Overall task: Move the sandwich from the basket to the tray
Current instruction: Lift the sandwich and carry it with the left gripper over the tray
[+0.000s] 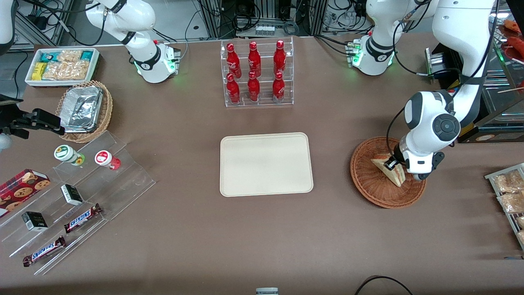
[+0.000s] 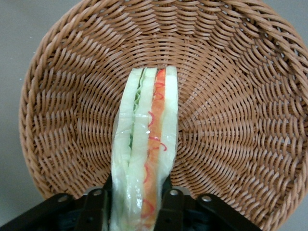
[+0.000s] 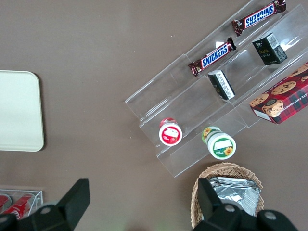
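Two candy bars in brown wrappers (image 1: 63, 233) lie on a clear stepped acrylic stand (image 1: 77, 192) at the parked arm's end of the table, together with small dark boxes (image 1: 71, 194) and two round-lidded cups (image 1: 67, 153). Farther from the front camera than that stand sits a light tan wicker basket of crinkled silver foil containers (image 1: 84, 110), and farther still a white bin of snack packets (image 1: 61, 65). Near the table's middle stands a clear tiered rack of glossy red bottles (image 1: 256, 73); nearer the camera than the rack lies the flat cream-beige rectangular tray (image 1: 266, 164), smooth, with rounded corners and a low raised rim, nothing on it. Toward the working arm's end rests the round, shallow reddish-brown woven wicker basket (image 1: 374, 182), well apart from the tray. Inside it stands the small triangular sandwich (image 1: 389, 167) of pale tan bread, on edge, wrapped in clear film; the wrist view shows its cut edge with pale, green and red-orange layers (image 2: 147, 144). The left arm's gripper (image 1: 392, 164) is down in the basket, its black fingers (image 2: 98, 207) pressed against both bread faces, clamping the wedge between them.
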Controlling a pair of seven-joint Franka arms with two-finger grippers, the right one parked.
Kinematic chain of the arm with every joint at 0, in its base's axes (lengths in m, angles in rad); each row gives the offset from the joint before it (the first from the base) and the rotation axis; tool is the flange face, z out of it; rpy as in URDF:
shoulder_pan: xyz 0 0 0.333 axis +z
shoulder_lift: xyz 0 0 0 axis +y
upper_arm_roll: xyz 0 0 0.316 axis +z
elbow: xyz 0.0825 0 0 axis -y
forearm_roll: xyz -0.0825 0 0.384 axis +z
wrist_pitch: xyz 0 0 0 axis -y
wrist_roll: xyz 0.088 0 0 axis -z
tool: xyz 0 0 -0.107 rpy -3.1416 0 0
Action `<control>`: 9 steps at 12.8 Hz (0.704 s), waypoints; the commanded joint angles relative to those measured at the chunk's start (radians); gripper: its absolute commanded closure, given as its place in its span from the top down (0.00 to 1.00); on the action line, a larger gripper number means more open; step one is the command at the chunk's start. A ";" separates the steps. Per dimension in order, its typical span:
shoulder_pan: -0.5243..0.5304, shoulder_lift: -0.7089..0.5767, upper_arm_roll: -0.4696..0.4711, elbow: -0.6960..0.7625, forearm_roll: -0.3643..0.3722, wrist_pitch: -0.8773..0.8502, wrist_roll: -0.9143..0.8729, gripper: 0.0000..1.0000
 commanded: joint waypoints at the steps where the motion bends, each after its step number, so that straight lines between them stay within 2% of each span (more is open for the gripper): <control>1: -0.008 -0.070 -0.009 0.010 0.014 -0.075 -0.001 0.00; 6: -0.095 -0.067 -0.041 0.191 0.017 -0.310 0.100 0.00; 9: -0.203 -0.029 -0.043 0.258 0.015 -0.326 0.137 0.00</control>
